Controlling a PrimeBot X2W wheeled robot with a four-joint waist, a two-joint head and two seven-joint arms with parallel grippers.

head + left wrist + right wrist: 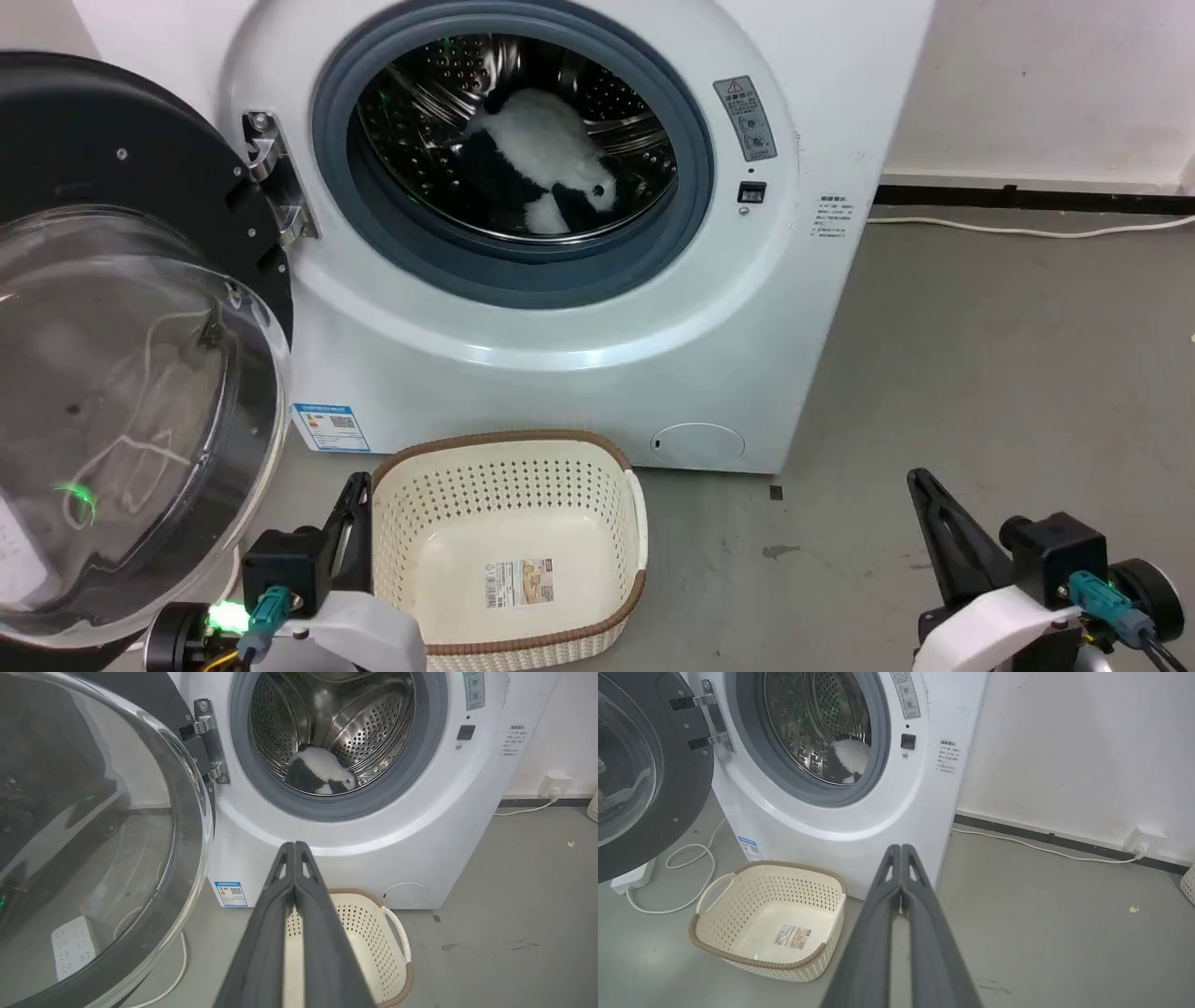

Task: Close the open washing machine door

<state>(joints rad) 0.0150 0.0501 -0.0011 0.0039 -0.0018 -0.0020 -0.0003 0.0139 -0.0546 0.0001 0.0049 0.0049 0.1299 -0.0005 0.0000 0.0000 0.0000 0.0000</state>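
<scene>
The dark long-fingered left tool (358,482) and right tool (920,477) are being held clenched, empty. The large round, glossy black-rimmed, glass-bowled washing machine door (131,373) is hanging wide open at the left. Slipping is being risked if the curved glass is pushed, likely leaving the door unlatched.

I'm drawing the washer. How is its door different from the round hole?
The washing machine door has a glossy black rim and a clear bulging window; the drum opening has a grey rubber ring around shiny holed steel. The door hangs swung open at the left; the opening sits in the white front. Both are round.
</scene>
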